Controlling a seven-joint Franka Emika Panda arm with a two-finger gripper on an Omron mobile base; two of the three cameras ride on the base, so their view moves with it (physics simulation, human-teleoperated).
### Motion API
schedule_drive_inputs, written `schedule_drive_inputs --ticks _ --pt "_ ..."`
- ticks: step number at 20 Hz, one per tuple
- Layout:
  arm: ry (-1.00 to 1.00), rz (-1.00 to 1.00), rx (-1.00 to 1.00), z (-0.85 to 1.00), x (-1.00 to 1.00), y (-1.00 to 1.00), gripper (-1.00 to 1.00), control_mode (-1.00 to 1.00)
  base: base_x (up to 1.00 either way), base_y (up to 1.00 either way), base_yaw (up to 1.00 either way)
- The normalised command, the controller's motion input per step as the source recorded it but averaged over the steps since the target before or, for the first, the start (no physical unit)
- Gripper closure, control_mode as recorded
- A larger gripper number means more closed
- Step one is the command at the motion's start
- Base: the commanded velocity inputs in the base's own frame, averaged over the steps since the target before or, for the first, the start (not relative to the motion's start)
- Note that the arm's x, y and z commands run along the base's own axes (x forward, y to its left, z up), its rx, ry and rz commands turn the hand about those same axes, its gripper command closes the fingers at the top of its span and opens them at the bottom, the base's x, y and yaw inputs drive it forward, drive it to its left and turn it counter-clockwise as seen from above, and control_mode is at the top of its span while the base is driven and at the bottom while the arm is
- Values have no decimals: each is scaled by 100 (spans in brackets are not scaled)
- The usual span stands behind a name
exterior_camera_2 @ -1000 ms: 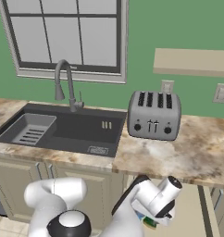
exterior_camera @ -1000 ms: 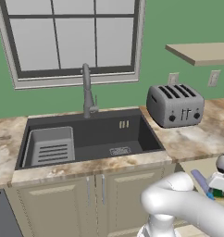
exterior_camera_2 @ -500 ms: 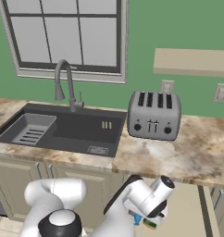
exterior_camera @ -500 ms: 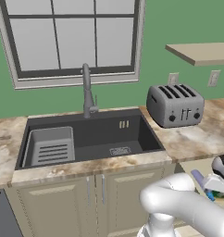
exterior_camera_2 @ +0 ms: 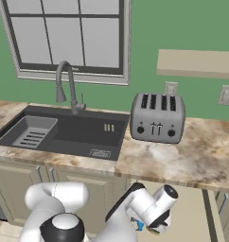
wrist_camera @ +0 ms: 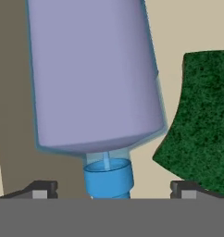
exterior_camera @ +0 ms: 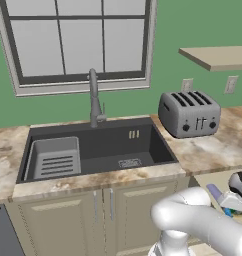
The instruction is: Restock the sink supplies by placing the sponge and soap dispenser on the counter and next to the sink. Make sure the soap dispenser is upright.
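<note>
End effector [wrist_camera: 109, 187] spread wide around the blue pump neck of the bottle [wrist_camera: 93, 74].
In the hand view the two fingertips [wrist_camera: 37, 189] are seen far apart, with the pump end between them and no pad seen touching it. The sponge [wrist_camera: 202, 120] lies just beside the bottle, green side showing. From the base views the end effector is seen held low in front of the cabinets, below the tabletop [exterior_camera_2: 182, 158] edge, right of the sink [exterior_camera: 98, 145] and toaster [exterior_camera: 189, 113].
</note>
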Motion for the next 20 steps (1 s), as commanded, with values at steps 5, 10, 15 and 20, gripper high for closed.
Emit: schedule_drive_inputs --ticks 5,10,15,20 --pt "-5 0 5 -7 6 0 -100 -100 0 0 0" --pt "-1 0 4 -7 7 8 -100 -100 0 0 0" --pt "0 0 2 -3 4 22 -100 -100 0 0 0" --pt "-1 0 2 0 1 22 -100 -100 0 0 0"
